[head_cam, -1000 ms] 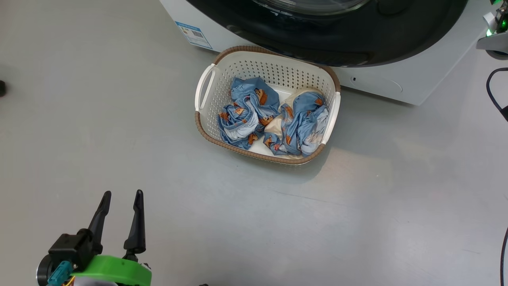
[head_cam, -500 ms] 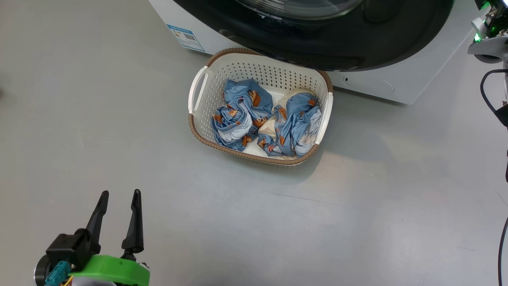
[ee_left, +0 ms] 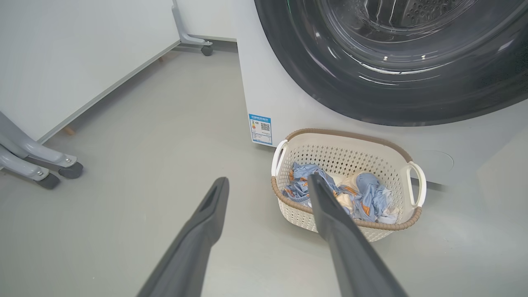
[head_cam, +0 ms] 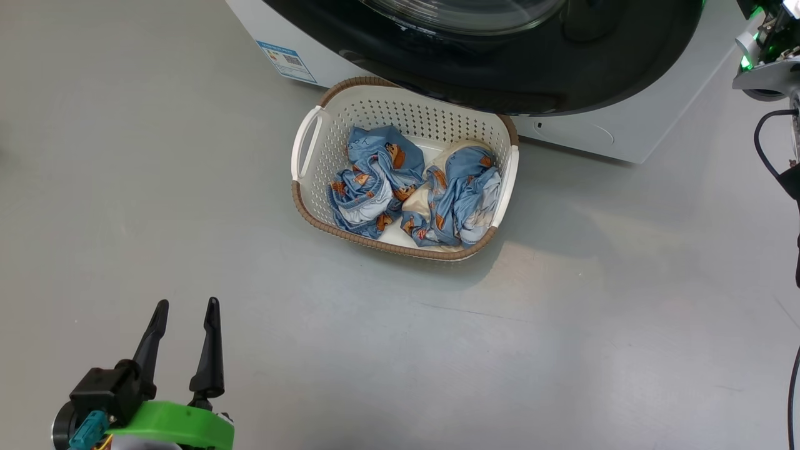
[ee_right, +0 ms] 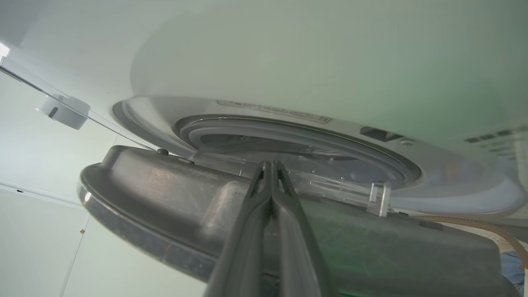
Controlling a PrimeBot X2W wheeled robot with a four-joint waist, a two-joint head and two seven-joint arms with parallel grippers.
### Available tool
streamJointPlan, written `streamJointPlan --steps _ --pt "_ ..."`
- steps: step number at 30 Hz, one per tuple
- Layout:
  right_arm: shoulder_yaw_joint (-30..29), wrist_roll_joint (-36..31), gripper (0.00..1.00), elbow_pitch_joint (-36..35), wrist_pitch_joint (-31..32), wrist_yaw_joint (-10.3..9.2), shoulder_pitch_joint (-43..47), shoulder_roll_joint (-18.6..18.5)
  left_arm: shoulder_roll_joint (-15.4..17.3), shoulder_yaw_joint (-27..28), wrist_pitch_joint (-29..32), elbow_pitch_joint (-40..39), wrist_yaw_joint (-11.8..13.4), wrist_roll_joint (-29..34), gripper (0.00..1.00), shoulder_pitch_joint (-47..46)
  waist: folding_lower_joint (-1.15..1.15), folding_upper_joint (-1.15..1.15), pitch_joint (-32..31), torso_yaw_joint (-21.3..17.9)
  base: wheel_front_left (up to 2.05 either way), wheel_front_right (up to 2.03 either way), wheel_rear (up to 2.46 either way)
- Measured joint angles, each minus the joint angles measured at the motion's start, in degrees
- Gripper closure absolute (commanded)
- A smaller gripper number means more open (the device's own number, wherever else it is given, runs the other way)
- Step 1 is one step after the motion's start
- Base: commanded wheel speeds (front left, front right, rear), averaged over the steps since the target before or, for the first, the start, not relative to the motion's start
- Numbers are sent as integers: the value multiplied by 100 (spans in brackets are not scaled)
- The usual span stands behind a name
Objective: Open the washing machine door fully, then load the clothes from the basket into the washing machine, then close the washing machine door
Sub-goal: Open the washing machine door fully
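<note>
The cream basket [head_cam: 331,150] stands on the floor against the white washing machine [head_cam: 594,134], holding the crumpled blue printed clothes [head_cam: 375,181]. The washing machine door [head_cam: 500,81], black-rimmed, overhangs the basket's back edge. My left gripper [head_cam: 186,306] hovers open and empty near the lower left, well short of the basket [ee_left: 342,159] and clothes [ee_left: 367,194]. My right gripper [ee_right: 270,165] is shut with nothing in it, its tips against the grey inner side of the door [ee_right: 165,189], which stands ajar from the grey gasket [ee_right: 297,132].
Part of my right arm [head_cam: 765,62] with a green light and a black cable [head_cam: 765,156] sits at the machine's right. Wheeled grey legs [ee_left: 41,165] and a white panel stand to the left. Bare grey floor [head_cam: 437,344] lies before the basket.
The head camera has shifted, so the basket sits further left in the picture. The door's black rim reaches a little further over the basket. My left gripper has stayed put.
</note>
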Motion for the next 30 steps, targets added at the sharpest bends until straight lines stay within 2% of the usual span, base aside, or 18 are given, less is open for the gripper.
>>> streamJointPlan --steps 16,30 --pt "16 11 100 -21 -1 0 2 7 22 13 0 -45 0 0 0 0 0 0 8 -36 0 0 0" --pt "-37 105 100 -62 -103 1 0 48 86 63 0 -71 0 0 0 1 0 0 167 132 0 0 0"
